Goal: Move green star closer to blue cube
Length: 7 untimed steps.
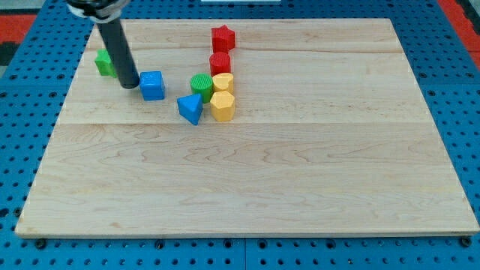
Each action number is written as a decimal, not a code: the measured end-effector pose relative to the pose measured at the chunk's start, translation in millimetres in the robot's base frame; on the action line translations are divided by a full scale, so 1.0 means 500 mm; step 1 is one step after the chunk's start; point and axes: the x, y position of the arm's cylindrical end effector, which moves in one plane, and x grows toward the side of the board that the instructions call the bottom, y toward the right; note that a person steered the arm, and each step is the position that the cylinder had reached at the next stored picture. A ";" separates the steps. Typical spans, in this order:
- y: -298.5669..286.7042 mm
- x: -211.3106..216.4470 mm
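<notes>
My tip (129, 85) sits between the green star (103, 63) and the blue cube (152, 85), close to both. The rod partly hides the star. It holds nothing. No writing shows.

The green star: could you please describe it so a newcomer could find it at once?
On the wooden board, look near the view's top-left corner. Partly hidden behind the dark rod, left of my tip and the blue cube, sits the green star, the only green block standing alone.
</notes>
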 end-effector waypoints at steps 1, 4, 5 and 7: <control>0.035 0.009; -0.155 0.079; -0.264 0.075; -0.257 -0.139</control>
